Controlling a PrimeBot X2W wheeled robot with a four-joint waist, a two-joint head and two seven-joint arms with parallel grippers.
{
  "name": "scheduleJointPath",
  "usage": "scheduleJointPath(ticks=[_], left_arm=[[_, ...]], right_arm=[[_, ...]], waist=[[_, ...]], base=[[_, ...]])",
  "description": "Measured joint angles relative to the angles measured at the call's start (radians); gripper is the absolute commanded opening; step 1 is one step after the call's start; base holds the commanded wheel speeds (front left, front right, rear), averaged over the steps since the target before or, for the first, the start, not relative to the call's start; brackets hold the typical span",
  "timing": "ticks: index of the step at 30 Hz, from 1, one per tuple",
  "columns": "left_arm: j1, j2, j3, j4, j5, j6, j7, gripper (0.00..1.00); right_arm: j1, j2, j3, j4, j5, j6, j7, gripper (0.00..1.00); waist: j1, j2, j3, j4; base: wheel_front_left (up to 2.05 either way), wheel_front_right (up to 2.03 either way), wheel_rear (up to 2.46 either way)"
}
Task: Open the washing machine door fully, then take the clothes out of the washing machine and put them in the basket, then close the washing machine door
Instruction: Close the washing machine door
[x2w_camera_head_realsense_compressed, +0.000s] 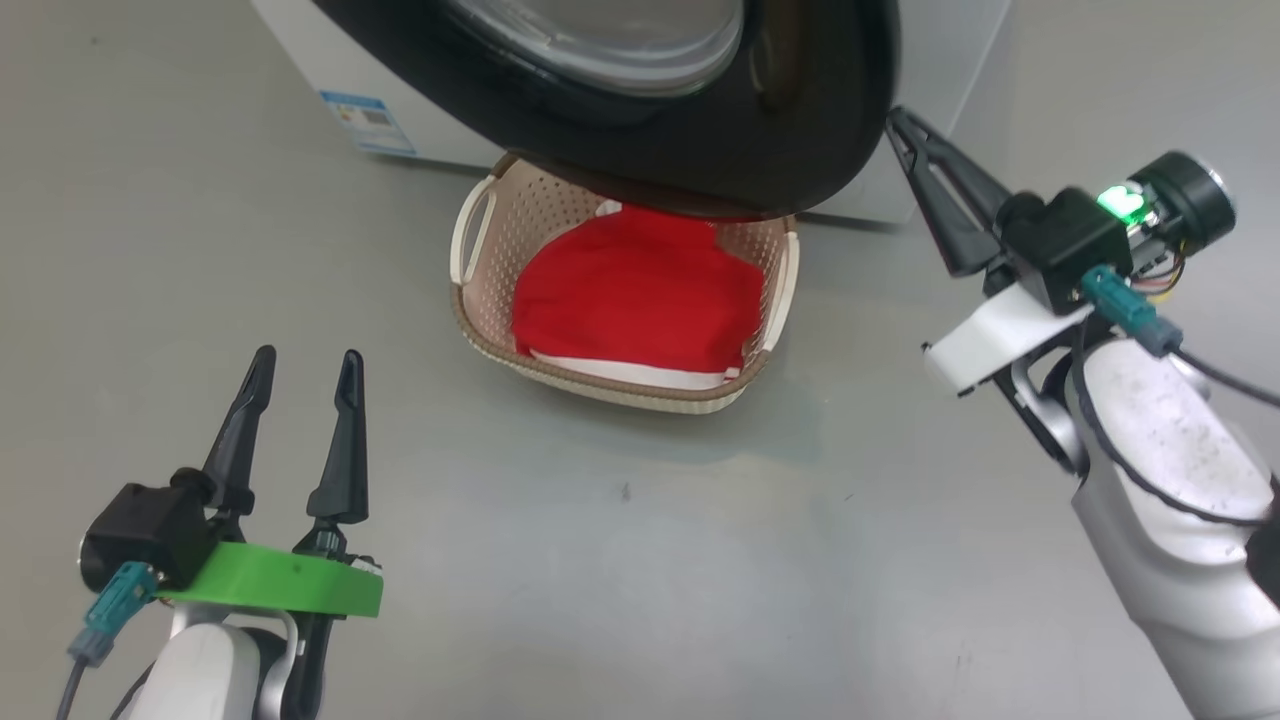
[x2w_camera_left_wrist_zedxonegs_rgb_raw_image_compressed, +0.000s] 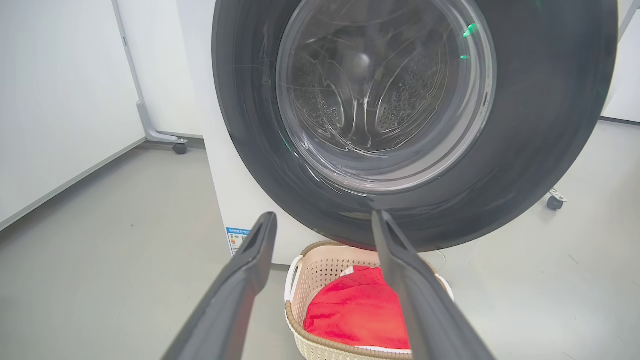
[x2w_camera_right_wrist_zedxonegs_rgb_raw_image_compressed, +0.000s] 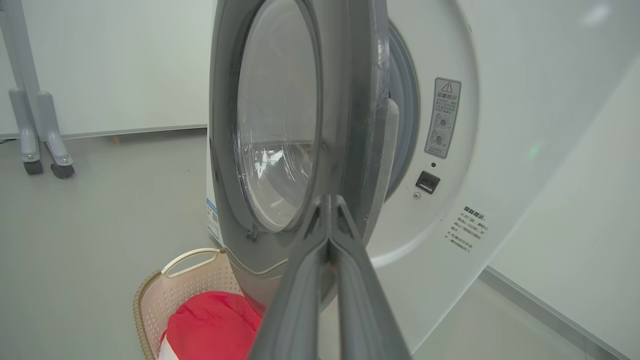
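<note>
The washing machine door (x2w_camera_head_realsense_compressed: 800, 140), glossy black rim around a clear glass bowl, stands ajar and overhangs the basket (x2w_camera_head_realsense_compressed: 480, 300) on the floor. The clothes (x2w_camera_head_realsense_compressed: 640, 290), red with white trim, lie inside the basket. My right gripper (x2w_camera_head_realsense_compressed: 895, 118) is shut with nothing between its fingers, its tips at the door's free right edge. In the right wrist view the shut right gripper (x2w_camera_right_wrist_zedxonegs_rgb_raw_image_compressed: 328, 201) points at the door (x2w_camera_right_wrist_zedxonegs_rgb_raw_image_compressed: 360, 100), seen edge-on, with a gap to the white washing machine (x2w_camera_right_wrist_zedxonegs_rgb_raw_image_compressed: 500, 125). My left gripper (x2w_camera_head_realsense_compressed: 308, 355) is held open well above the floor, short of the basket. In the left wrist view the left gripper (x2w_camera_left_wrist_zedxonegs_rgb_raw_image_compressed: 324, 216) faces the door (x2w_camera_left_wrist_zedxonegs_rgb_raw_image_compressed: 530, 125), basket (x2w_camera_left_wrist_zedxonegs_rgb_raw_image_compressed: 320, 260) and clothes (x2w_camera_left_wrist_zedxonegs_rgb_raw_image_compressed: 355, 310).
A blue label (x2w_camera_head_realsense_compressed: 368, 122) marks the machine's lower corner. The door latch slot (x2w_camera_right_wrist_zedxonegs_rgb_raw_image_compressed: 427, 181) and a warning sticker (x2w_camera_right_wrist_zedxonegs_rgb_raw_image_compressed: 442, 117) sit on the machine's front. A grey wheeled stand (x2w_camera_right_wrist_zedxonegs_rgb_raw_image_compressed: 42, 160) stands by the far wall, and a caster (x2w_camera_left_wrist_zedxonegs_rgb_raw_image_compressed: 555, 201) rests on the floor beside the machine.
</note>
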Motion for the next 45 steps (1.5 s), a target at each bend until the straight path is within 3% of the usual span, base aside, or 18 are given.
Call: scheduleJointPath(ticks=[13, 45], left_arm=[[-0.063, -0.039, 0.013, 0.008, 0.000, -0.012, 0.000, 1.00], [-0.172, -0.085, -0.022, 0.036, -0.015, -0.018, 0.000, 1.00]], right_arm=[[-0.169, -0.036, 0.023, 0.085, -0.006, 0.017, 0.036, 0.00], [-0.511, -0.140, -0.039, 0.227, -0.010, 0.026, 0.089, 0.00]], waist=[[0.0000, 0.0000, 0.116, 0.086], [0.0000, 0.0000, 0.293, 0.182]], base=[[0.00, 0.00, 0.00], [0.00, 0.00, 0.00]])
